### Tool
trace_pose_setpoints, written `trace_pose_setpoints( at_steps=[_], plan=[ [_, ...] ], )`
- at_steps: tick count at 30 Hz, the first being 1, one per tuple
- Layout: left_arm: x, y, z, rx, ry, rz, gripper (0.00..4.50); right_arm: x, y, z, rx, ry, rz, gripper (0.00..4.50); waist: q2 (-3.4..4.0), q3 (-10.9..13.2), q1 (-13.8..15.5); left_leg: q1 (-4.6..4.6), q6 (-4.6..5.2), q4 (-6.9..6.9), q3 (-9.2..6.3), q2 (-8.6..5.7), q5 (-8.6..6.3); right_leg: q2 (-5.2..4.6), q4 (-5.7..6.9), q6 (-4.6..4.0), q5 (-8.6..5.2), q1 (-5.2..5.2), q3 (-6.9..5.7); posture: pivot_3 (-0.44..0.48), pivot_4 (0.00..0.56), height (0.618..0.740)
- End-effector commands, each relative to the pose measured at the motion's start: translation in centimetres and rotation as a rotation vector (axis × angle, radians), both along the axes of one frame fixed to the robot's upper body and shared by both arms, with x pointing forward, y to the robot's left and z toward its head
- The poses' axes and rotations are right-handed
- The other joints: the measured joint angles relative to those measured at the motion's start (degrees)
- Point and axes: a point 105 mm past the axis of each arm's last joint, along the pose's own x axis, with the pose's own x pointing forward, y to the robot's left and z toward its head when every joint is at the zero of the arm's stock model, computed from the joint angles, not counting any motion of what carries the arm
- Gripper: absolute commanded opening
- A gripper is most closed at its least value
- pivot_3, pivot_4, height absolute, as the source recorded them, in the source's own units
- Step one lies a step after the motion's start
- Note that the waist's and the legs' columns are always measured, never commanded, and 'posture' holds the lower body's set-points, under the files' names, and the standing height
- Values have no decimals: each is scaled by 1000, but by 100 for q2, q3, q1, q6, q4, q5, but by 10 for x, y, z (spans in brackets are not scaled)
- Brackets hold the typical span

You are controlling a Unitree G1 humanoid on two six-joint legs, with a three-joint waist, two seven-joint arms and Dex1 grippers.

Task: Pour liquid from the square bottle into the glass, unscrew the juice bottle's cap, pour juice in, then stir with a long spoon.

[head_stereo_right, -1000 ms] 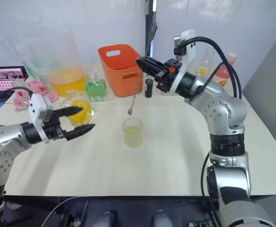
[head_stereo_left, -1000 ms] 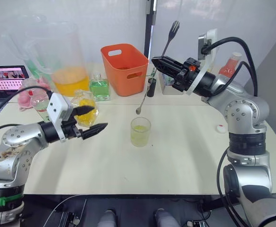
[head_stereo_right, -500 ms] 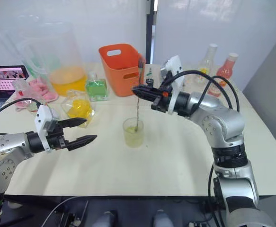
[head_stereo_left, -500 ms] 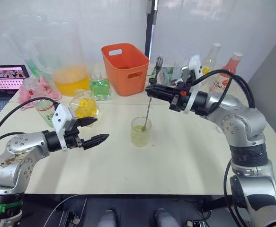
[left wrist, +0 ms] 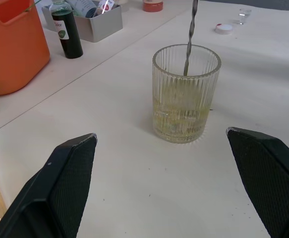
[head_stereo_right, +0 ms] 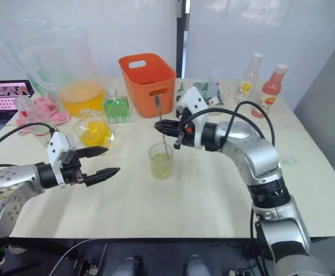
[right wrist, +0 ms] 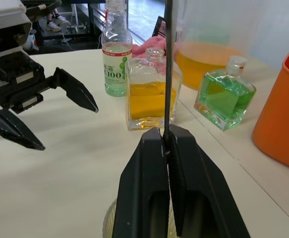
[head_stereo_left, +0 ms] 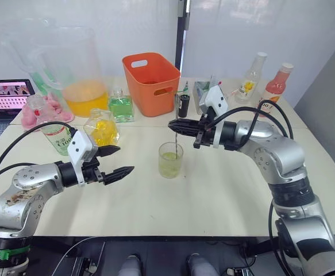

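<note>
The thin long metal bar spoon is pinched between the closed black fingers of the right gripper, its twisted shaft held nearly upright. Directly below those jaws the small ribbed clear tumbler, partly filled with pale yellow liquid, is stood on the pale table, and the lower end of the spoon is dipped inside it, as is seen in the left wrist view, where the shaft passes down through the rim of the tumbler.

The left gripper is held above the table with its two black fingers spread wide and nothing between them; the tumbler is seen ahead of the open jaws, apart from both fingertips.

Behind the left jaws, the squat faceted clear decanter of yellow liquid is stood on the table, and just beside it the slim clear plastic bottle with the green-and-white label. In the right wrist view, both are seen beyond the closed jaws, the decanter nearer and the labelled bottle behind it. A small round white screw cap is seen lying on the table well beyond the tumbler.
</note>
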Motion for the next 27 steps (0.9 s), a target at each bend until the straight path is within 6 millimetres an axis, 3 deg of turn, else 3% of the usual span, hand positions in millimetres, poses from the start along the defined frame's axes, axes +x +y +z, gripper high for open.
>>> trace_pose_setpoints(
  at_steps=[1,6,13,21,27],
  plan=[
    [-4,-4,7,18,-47,-16,4437,-4,7,22,79,-70,18,0,0,0,-2,1,0,0,0,0,0,0,0,-1,1,1,0,0,150,740],
    [-6,-9,4,14,-46,-25,4437,-9,18,27,136,-40,59,0,0,0,4,0,0,0,0,0,0,0,1,-4,4,1,0,0,150,740],
    [-4,-6,2,28,-47,-22,4437,-26,20,12,80,77,139,0,0,0,4,0,0,0,0,0,0,0,3,-7,5,1,0,0,150,740],
    [-2,-8,-1,38,-49,-31,4437,-13,-5,1,-79,-2,38,0,0,0,14,2,0,4,1,0,0,0,1,-2,3,4,0,0,150,740],
    [-2,-7,-2,48,-49,-33,4437,-5,5,12,-9,-68,27,0,-1,-1,-8,8,0,4,2,0,1,0,4,0,3,4,1,0,150,740]
  ],
)
